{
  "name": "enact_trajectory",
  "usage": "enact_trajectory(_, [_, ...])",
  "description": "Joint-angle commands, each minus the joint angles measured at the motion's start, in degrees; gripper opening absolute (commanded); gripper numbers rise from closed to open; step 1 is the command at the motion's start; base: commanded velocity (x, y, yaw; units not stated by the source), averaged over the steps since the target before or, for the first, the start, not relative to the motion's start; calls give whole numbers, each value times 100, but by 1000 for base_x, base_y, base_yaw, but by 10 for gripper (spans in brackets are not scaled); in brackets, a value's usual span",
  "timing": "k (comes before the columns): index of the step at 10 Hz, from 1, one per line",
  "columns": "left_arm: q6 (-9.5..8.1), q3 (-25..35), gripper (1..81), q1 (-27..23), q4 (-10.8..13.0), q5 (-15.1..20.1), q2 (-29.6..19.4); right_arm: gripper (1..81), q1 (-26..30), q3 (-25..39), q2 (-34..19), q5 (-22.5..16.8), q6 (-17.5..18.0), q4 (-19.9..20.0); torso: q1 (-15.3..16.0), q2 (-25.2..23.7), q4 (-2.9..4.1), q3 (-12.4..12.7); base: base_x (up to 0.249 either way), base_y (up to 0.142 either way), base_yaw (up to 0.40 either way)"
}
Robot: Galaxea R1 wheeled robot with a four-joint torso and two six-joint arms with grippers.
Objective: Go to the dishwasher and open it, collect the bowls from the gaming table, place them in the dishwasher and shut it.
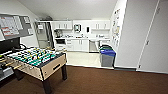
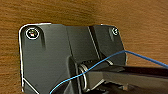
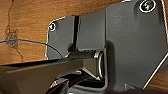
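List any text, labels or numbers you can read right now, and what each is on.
None can be read.
Papers on the notice board: printed, too blurred.
Sheets on the right wall: too blurred.
Blue-lidded bin and table-football table: no legible marking.

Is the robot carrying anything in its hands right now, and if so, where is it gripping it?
That cannot be told: the wrist views show dark robot parts over a brown floor, with no object visible.

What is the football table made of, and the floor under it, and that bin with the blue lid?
The football table looks like pale wood or wood-look board with dark legs and a green field. The floor beneath looks like dark brown carpet, dull and without shine. The bin seems grey plastic, its blue lid probably plastic too.
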Motion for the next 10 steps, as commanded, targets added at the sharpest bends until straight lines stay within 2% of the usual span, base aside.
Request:
enact_trajectory(1, [44,105,811,-348,30,279,-84,811,355,84,-20,-247,-22,-97,0,0,0,0,100,0,0])
enact_trajectory(10, [52,140,811,-339,21,279,-110,811,347,198,15,-247,4,-62,2,0,0,0,140,0,0])
